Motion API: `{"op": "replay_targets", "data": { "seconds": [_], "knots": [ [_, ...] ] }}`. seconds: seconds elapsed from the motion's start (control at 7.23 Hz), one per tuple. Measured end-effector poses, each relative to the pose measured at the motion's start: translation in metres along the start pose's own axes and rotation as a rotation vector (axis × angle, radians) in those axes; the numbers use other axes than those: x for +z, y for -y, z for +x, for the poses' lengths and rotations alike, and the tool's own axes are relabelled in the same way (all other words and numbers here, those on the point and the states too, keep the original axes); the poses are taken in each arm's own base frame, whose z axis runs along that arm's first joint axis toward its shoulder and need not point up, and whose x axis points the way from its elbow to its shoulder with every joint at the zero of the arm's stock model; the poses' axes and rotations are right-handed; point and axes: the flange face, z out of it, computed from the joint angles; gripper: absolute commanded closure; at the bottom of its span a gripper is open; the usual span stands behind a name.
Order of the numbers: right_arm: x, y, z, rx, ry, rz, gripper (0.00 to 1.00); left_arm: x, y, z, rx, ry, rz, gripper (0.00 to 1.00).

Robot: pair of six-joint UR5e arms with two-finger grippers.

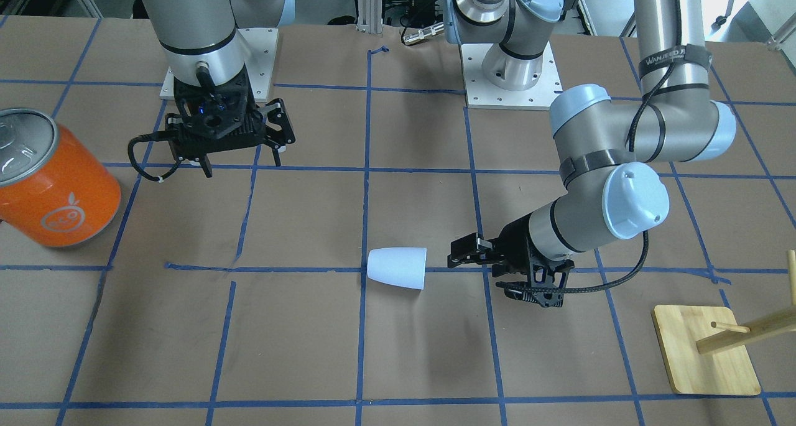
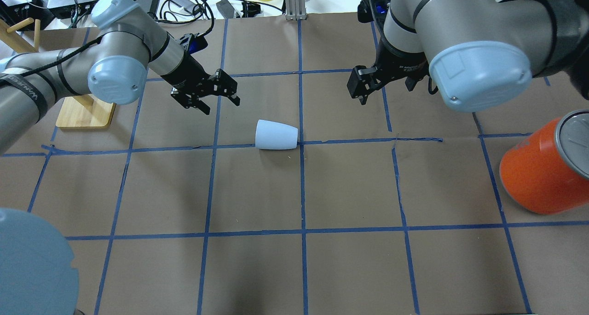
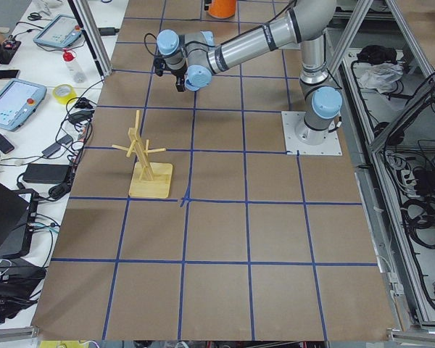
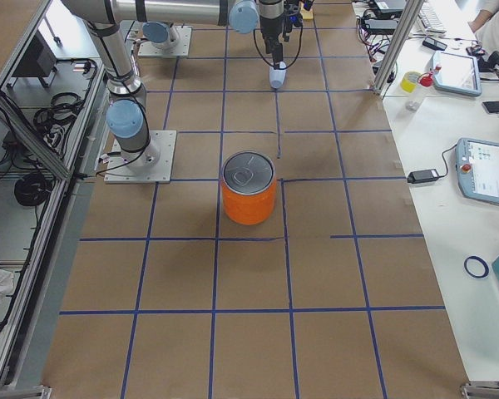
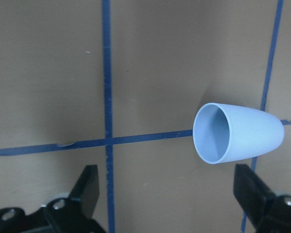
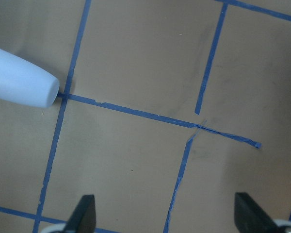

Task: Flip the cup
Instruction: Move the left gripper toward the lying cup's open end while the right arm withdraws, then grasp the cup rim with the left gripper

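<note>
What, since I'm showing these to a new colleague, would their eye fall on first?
The pale cup lying on its side in the middle of the table, its mouth facing the left tool, which hovers open close by. Next, the big orange can standing far to the robot's right.

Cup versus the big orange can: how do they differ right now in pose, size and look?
Pose: the small pale blue-white plastic cup lies on its side, mouth toward the robot's left; the large orange can stands upright. Size: the can is far bigger than the cup. Look: the cup is plain and open-mouthed; the can has a silver lid and white logo. Both rest on the brown table.
</note>
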Motion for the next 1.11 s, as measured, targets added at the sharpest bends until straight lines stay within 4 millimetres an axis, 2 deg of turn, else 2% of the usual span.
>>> {"op": "replay_targets", "data": {
  "seconds": [0.28, 0.42, 0.55, 0.83, 0.97, 1.11],
  "knots": [
    [-0.032, -0.015, 0.041, 0.102, 0.0, -0.013, 0.0, 0.038, 0.016, -0.008, 0.011, -0.118, -0.006, 0.0],
    [-0.051, -0.022, 0.052, 0.127, -0.001, -0.023, 0.0, 0.049, 0.019, -0.008, 0.005, -0.155, -0.009, 0.0],
    [-0.067, -0.027, 0.056, 0.138, 0.001, -0.019, 0.0, 0.056, 0.019, -0.005, 0.003, -0.172, -0.017, 0.0],
    [-0.074, -0.03, 0.058, 0.144, 0.005, -0.024, 0.0, 0.07, 0.008, 0.001, -0.011, -0.185, -0.041, 0.01],
    [-0.072, -0.03, 0.059, 0.143, 0.003, -0.03, 0.0, 0.076, 0.004, 0.003, -0.025, -0.192, -0.049, 0.07],
    [-0.07, -0.029, 0.061, 0.143, -0.002, -0.036, 0.0, 0.081, 0.002, 0.009, -0.036, -0.195, -0.053, 0.27]
  ]
}}
